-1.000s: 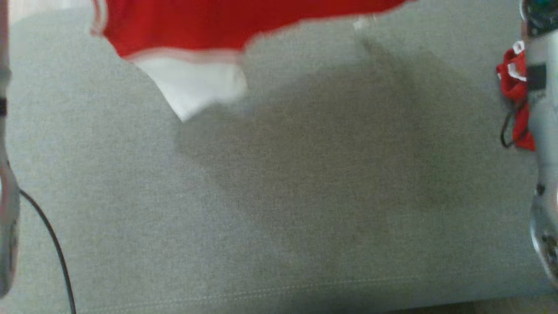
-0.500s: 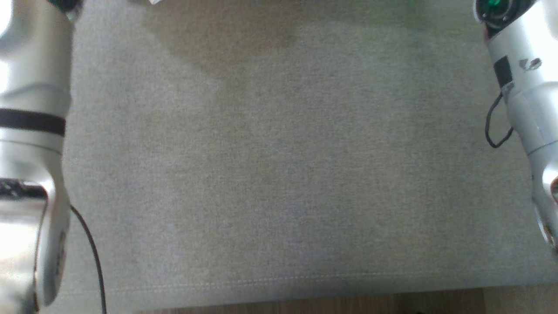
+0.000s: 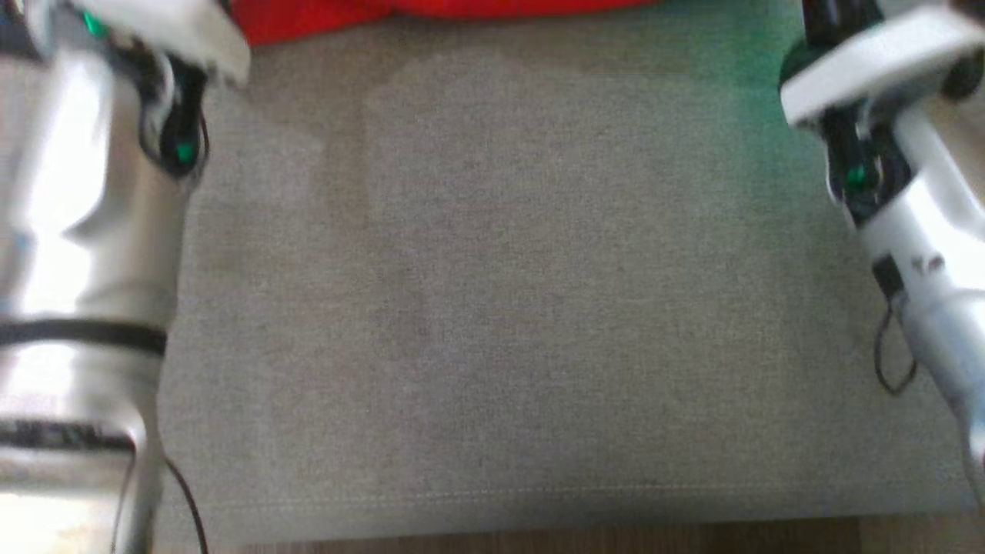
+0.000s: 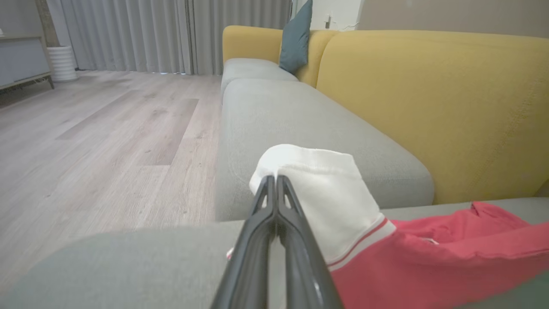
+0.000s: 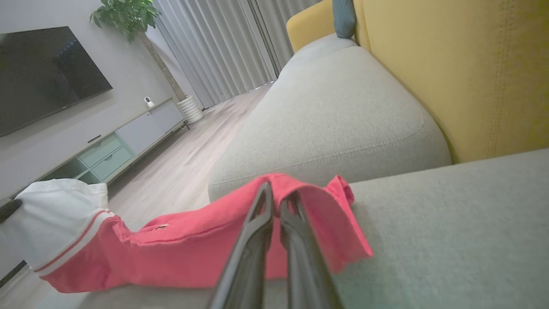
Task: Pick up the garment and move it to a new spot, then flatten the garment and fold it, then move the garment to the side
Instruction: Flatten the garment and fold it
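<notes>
the fingers of the left gripper are pinched together on the white sleeve of the garment; the right gripper clamps its red edge. the cloth stretches between them, seemingly brushing the grey sofa cushion.

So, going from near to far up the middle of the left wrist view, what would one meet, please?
left gripper → garment's white sleeve → grey seat cushion → teal cushion
</notes>
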{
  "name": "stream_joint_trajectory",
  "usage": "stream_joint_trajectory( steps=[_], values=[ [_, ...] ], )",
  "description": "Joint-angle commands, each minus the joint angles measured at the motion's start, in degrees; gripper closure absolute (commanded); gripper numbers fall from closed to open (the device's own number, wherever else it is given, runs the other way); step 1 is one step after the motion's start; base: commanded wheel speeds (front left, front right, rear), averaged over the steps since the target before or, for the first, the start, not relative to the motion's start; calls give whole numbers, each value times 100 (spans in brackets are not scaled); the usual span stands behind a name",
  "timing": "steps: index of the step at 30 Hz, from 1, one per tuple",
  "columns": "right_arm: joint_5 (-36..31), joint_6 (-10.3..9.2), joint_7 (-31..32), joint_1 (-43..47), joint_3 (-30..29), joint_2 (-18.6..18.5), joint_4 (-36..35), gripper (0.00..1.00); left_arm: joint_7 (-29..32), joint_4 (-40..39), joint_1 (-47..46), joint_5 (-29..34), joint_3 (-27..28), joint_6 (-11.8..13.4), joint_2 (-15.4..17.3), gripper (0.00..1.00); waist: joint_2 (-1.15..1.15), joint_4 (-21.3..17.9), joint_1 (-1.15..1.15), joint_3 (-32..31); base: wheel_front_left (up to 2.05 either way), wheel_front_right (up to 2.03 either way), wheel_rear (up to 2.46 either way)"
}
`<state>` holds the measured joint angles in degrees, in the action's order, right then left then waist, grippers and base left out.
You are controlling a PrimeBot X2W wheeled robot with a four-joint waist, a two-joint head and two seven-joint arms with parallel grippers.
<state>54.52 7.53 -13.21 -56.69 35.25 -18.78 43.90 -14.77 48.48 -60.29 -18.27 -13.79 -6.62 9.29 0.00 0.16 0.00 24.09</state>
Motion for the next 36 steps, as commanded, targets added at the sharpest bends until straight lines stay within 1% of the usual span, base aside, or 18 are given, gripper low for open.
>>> stream_joint_trajectory(
  steps=[1, 6, 8, 11, 15, 17, 21, 27, 32, 36],
  values=[
    [52, -4, -71, 144, 11, -63, -199, 100, -22, -233, -27, -38, 176, -6, 296, 100, 0, 10, 0, -84, 0, 0, 0],
    [146, -4, -144, 1250, -165, -298, -747, 100, -22, -1013, 1250, -151, 332, 78, 307, 100, 0, 30, 0, -416, 0, 0, 0],
    [178, -4, -153, 1735, -299, -319, -972, 100, -22, -1366, 1836, -241, 349, 88, 277, 100, 0, 20, 0, -545, 0, 0, 0],
    [144, -4, -149, 2481, -527, -351, -1253, 100, 39, -1994, 2711, -312, 330, 180, 261, 100, 0, 30, 0, -747, 0, 0, 0],
    [9, -4, 51, 3422, -899, -343, -1649, 100, 312, -2948, 3793, -390, 354, 436, 304, 100, 0, 49, 0, -1006, 0, 0, 0],
    [-115, -4, 236, 3892, -1123, -312, -1844, 100, 517, -3450, 4316, -437, 381, 603, 321, 100, 0, 54, 0, -1132, 0, 0, 0],
    [-425, -4, 761, 4798, -1606, -128, -2359, 100, 1007, -4446, 5333, -542, 434, 954, 349, 100, 0, 28, 0, -1361, 0, 0, 0],
    [-1127, -4, 1823, 5943, -2474, 337, -3310, 100, 1710, -5725, 6575, -653, 547, 1423, 463, 100, 0, -38, 0, -1621, 0, 0, 0],
    [-1733, -4, 2794, 6677, -3211, 881, -4155, 100, 2172, -6465, 7299, -744, 560, 1706, 477, 100, 0, -36, 0, -1787, 0, 0, 0],
    [-2082, -4, 3456, 7093, -3626, 1232, -4730, 100, 2466, -6833, 7697, -805, 560, 1879, 484, 100, 0, -24, 0, -1878, 0, 0, 0]
  ],
)
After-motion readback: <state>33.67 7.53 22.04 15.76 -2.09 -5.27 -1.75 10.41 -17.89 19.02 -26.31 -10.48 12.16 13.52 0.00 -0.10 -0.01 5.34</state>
